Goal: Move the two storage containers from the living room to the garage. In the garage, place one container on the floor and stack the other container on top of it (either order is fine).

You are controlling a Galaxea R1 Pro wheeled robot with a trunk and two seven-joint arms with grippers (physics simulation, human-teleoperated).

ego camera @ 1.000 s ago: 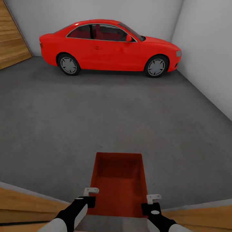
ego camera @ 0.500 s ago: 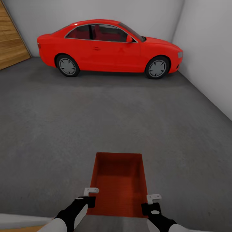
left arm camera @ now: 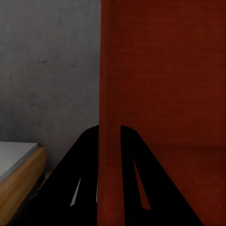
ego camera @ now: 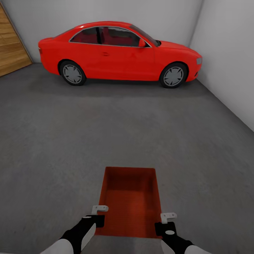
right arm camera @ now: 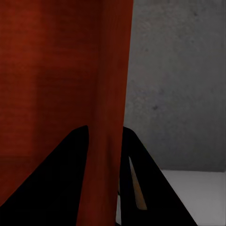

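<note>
An orange-red storage container (ego camera: 129,199) is being carried low in front of the robot, above the dark grey concrete floor (ego camera: 106,134) of the garage, with its open top facing up and its long axis pointing toward a red car (ego camera: 120,53) that is parked well ahead along the far wall. The left gripper (ego camera: 96,216) is pinching the container's left wall near the closest corner, one finger (left arm camera: 80,174) lying outside and the other inside. The right gripper (ego camera: 165,222) is clamping the right wall in the same way, its dark fingers (right arm camera: 56,179) straddling the thin ribbed panel. A wooden panel door (ego camera: 12,46) is showing at the far left. No lettering or label is showing on the container or the car.
</note>
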